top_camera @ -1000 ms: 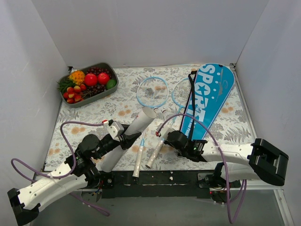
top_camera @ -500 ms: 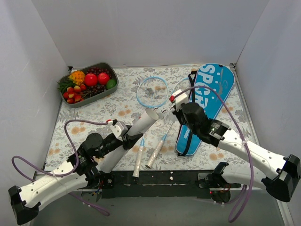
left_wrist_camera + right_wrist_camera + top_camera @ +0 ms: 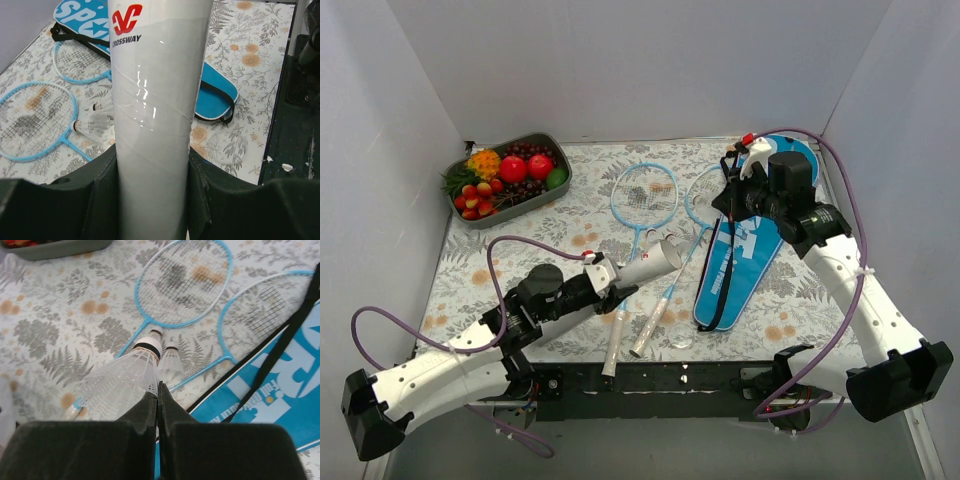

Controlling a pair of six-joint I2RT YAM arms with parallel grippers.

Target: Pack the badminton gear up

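Left gripper [image 3: 152,170] clamps the white cardboard tube [image 3: 157,75]; right gripper [image 3: 158,390], closed, seemingly pinches a feathered white shuttlecock [image 3: 122,380]; blue-framed rackets [image 3: 182,277] lie unpacked beside the blue racket-shaped bag [image 3: 280,405].

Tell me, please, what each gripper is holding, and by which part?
Left gripper clamps the white tube around its body; right gripper pinches a shuttlecock by its feather skirt's edge.

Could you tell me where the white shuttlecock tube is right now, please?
In the top view the shuttlecock tube is clamped in the left gripper, slanting over the near centre of the table, its open end by the shafts of the rackets.
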